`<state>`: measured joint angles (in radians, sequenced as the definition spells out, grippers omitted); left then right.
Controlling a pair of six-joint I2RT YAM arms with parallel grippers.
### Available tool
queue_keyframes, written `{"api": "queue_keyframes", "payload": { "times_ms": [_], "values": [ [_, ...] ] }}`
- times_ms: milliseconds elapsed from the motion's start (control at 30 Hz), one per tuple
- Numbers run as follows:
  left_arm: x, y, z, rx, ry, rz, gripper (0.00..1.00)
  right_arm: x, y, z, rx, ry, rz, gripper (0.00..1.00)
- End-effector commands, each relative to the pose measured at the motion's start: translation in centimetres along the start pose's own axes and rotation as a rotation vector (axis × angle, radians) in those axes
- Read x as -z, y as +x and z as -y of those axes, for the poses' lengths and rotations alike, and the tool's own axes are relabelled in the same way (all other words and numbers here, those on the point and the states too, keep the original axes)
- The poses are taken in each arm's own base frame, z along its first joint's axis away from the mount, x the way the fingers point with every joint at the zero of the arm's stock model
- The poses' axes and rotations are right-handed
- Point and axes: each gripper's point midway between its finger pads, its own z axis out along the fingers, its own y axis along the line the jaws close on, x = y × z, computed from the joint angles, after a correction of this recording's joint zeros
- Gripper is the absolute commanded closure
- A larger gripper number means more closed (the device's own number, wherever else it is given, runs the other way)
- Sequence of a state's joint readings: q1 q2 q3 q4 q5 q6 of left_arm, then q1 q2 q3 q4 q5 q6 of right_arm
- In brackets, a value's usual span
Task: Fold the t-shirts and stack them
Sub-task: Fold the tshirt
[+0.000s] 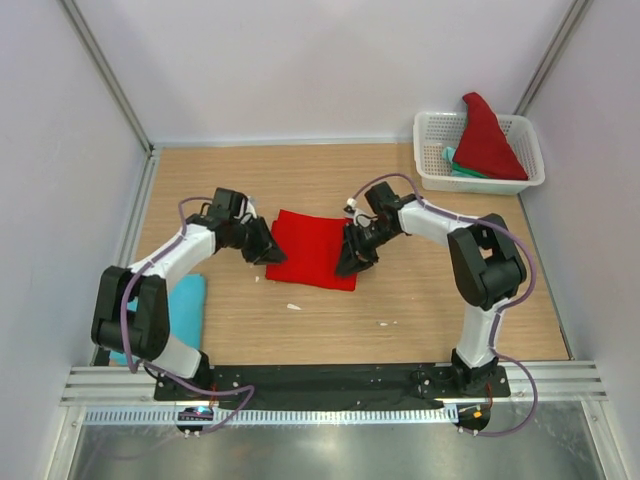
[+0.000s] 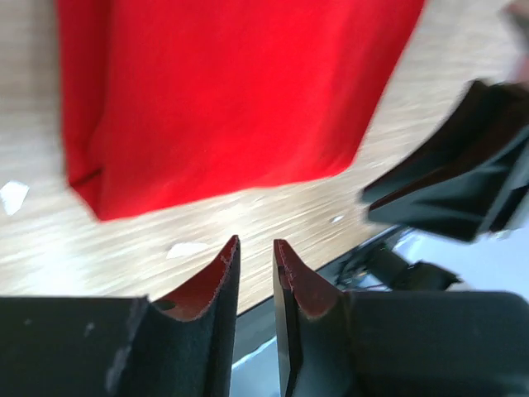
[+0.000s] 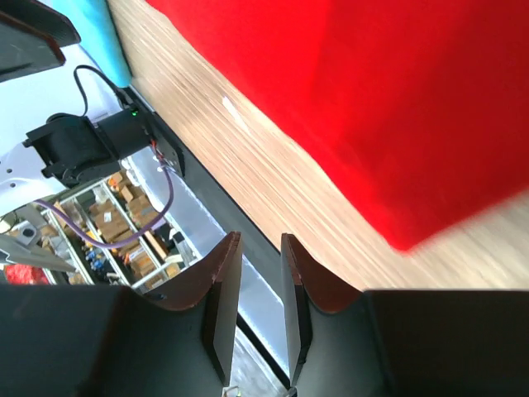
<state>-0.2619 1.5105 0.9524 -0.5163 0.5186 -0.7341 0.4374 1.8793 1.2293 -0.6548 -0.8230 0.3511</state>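
Note:
A folded bright red t-shirt (image 1: 315, 250) lies flat at the table's middle; it also shows in the left wrist view (image 2: 231, 91) and the right wrist view (image 3: 397, 91). My left gripper (image 1: 268, 248) hovers at its left edge, jaws a narrow gap apart and empty (image 2: 256, 241). My right gripper (image 1: 350, 262) hovers at its right front corner, jaws also slightly apart and empty (image 3: 260, 236). A folded light blue t-shirt (image 1: 185, 305) lies at the left front. Another red t-shirt (image 1: 488, 140) stands heaped over a teal-green one (image 1: 462, 168) in the basket.
The white lattice basket (image 1: 480, 185) sits at the back right corner. Small white scraps (image 1: 294, 306) lie on the wood in front of the red shirt. Walls enclose the table on three sides, and a metal rail runs along the near edge.

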Motion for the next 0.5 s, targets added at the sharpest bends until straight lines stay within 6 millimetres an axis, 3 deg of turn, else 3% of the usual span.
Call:
{"api": "queue_keyframes", "payload": {
  "times_ms": [0, 33, 167, 333, 433, 467],
  "values": [
    [-1.0, -1.8, 1.9, 0.042, 0.063, 0.014, 0.77, -1.8, -1.2, -1.6, -0.016, -0.070, -0.015, 0.69],
    [-2.5, -1.7, 1.1, 0.069, 0.051, -0.022, 0.80, -2.4, -1.4, -1.2, -0.031, -0.072, -0.020, 0.69],
    [-4.9, -1.7, -1.8, 0.072, -0.012, -0.017, 0.82, -2.8, -1.7, 0.3, -0.025, -0.053, -0.010, 0.67],
    [-5.8, 1.2, -6.1, 0.071, -0.111, -0.067, 0.83, -2.0, 0.9, 5.6, -0.104, 0.023, -0.025, 0.66],
    [-5.4, 3.0, -6.3, 0.095, -0.100, -0.103, 0.84, 0.3, 1.9, 8.1, -0.123, 0.132, 0.006, 0.66],
    [-4.5, 3.0, -5.0, 0.067, -0.066, -0.082, 0.84, 1.5, 1.8, 8.0, -0.098, 0.173, 0.038, 0.65]
  ]
}}
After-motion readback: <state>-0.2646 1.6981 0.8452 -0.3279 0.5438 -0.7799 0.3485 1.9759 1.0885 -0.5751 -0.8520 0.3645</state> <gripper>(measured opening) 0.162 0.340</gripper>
